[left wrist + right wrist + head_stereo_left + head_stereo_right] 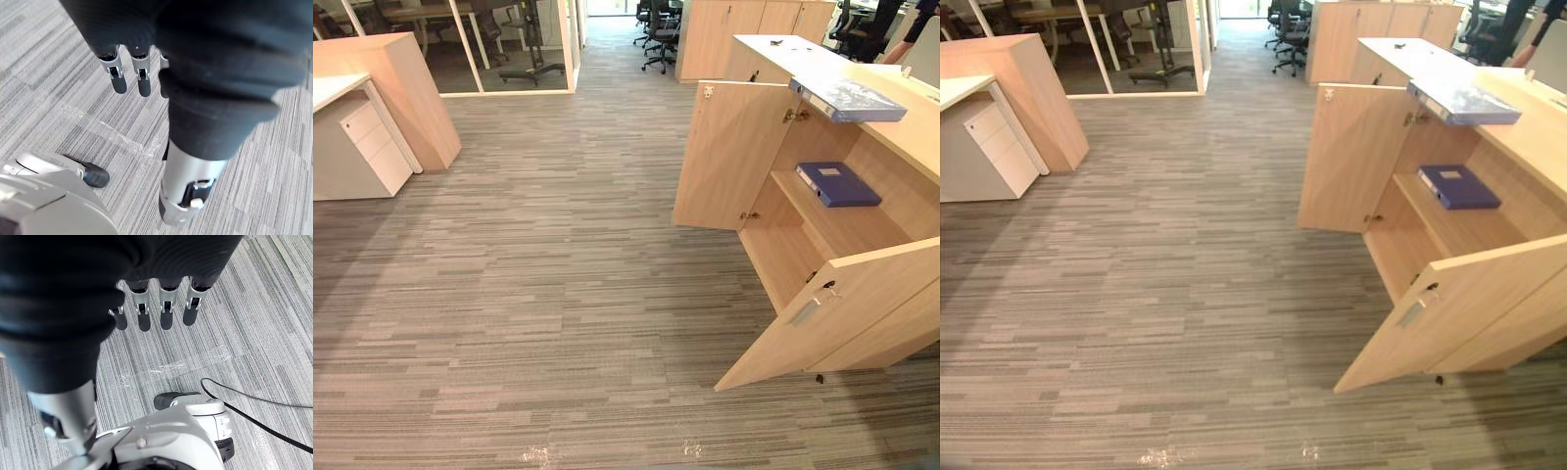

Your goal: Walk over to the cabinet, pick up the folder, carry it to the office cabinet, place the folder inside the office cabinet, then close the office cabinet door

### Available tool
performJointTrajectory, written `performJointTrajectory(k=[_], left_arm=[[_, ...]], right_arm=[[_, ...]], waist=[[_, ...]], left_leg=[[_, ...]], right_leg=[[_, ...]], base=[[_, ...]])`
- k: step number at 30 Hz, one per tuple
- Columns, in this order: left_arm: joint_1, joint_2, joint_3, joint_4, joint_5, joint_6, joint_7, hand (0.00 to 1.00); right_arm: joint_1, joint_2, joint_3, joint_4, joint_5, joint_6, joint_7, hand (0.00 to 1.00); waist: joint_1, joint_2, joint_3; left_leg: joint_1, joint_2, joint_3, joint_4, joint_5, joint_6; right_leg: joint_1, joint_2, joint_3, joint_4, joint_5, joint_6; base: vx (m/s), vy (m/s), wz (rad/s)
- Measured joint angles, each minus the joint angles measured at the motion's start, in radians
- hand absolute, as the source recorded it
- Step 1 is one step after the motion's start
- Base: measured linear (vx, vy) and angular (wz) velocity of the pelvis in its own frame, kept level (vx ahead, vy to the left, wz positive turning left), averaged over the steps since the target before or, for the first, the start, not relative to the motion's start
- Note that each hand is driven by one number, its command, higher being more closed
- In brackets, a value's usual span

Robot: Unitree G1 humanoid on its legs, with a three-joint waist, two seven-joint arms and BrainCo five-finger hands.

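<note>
1. Left hand (118,76) and right hand (166,308) hang slack, fingers straight, empty.
2. Dark blue flat folder (837,183) lies shelved inside the pale wooden office cabinet (911,137).
3. Closing seems next: step nearer and push the near open door (862,304) flat-handed.

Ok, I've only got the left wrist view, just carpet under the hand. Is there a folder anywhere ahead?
Observer: Yes, a blue folder lies flat on the shelf inside the wooden cabinet, ahead to the right.
Operator: Are its doors open?
Observer: Both are. The far door and the near door stand swung out over the carpet.
Operator: And the right hand?
Observer: The right hand hangs over the carpet, fingers straight, holding nothing.
</note>
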Motion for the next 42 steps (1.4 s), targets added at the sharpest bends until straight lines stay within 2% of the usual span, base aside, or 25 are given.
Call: performJointTrajectory(k=[1,4,7,13,15,25,30,42], left_arm=[[0.001,0.003,-0.001,0.004,-0.011,0.0,-0.049,0.0],[0.001,0.007,-0.001,0.004,-0.026,0.001,-0.114,0.0],[0.001,0.01,0.0,0.001,-0.037,0.001,-0.139,0.0],[0.013,0.011,0.001,-0.025,-0.036,-0.01,-0.14,0.0],[0.012,0.01,0.006,-0.033,-0.018,-0.02,-0.122,0.0],[0.011,0.01,0.008,-0.058,0.183,-0.099,0.079,0.0],[0.011,0.01,-0.001,-0.057,0.195,-0.108,0.109,0.0],[0.011,0.012,-0.01,-0.056,0.2,-0.118,0.112,0.0]], right_arm=[[-0.002,0.0,-0.001,0.0,0.0,0.001,0.003,0.0],[-0.006,0.0,-0.012,0.0,0.0,0.001,0.014,0.0],[-0.009,0.003,-0.023,-0.001,0.0,0.002,0.02,0.0],[-0.008,0.014,-0.051,-0.002,0.0,0.002,0.029,0.0],[-0.009,0.016,-0.053,-0.002,0.0,0.002,0.029,0.0],[-0.008,0.035,-0.067,-0.001,0.02,-0.018,0.01,0.0],[-0.006,0.035,-0.062,-0.001,0.04,-0.02,0.006,0.0],[-0.004,0.035,-0.045,0.0,0.041,-0.038,-0.003,0.0]], waist=[[0.0,0.0,0.001],[0.0,-0.002,0.006],[0.003,-0.006,0.018],[0.006,-0.014,0.031],[0.007,-0.018,0.033],[0.007,-0.042,0.048],[0.006,-0.043,0.048],[0.006,-0.045,0.05]], left_leg=[[0.004,0.001,-0.002,-0.004,0.0,-0.001],[0.007,0.001,-0.005,-0.005,0.0,-0.001],[0.018,0.001,-0.005,-0.007,-0.001,-0.001],[0.016,0.0,-0.015,-0.007,0.0,0.0],[0.015,0.0,-0.017,-0.008,0.0,0.0],[0.016,-0.001,-0.026,-0.018,0.001,0.001],[0.017,-0.002,-0.026,-0.023,0.004,0.002],[0.015,-0.003,-0.043,-0.032,0.012,0.002]], right_leg=[[0.004,0.001,-0.002,0.0,-0.006,0.009],[0.007,0.001,-0.005,0.0,-0.009,0.013],[0.018,0.0,-0.007,-0.006,-0.014,0.02],[0.019,-0.002,-0.022,-0.006,-0.019,0.017],[0.019,-0.001,-0.027,-0.006,-0.021,0.017],[0.019,-0.002,-0.049,-0.006,-0.018,0.013],[0.019,-0.002,-0.051,-0.005,-0.018,0.013],[0.018,-0.002,-0.066,-0.006,-0.018,0.013]], base=[[0.0,0.0,0.0],[0.01,-0.003,0.04],[0.0,0.0,0.0],[-0.01,0.001,0.04],[0.02,-0.007,0.07],[0.02,0.005,0.02],[0.0,0.001,0.01],[0.0,0.0,0.02]])
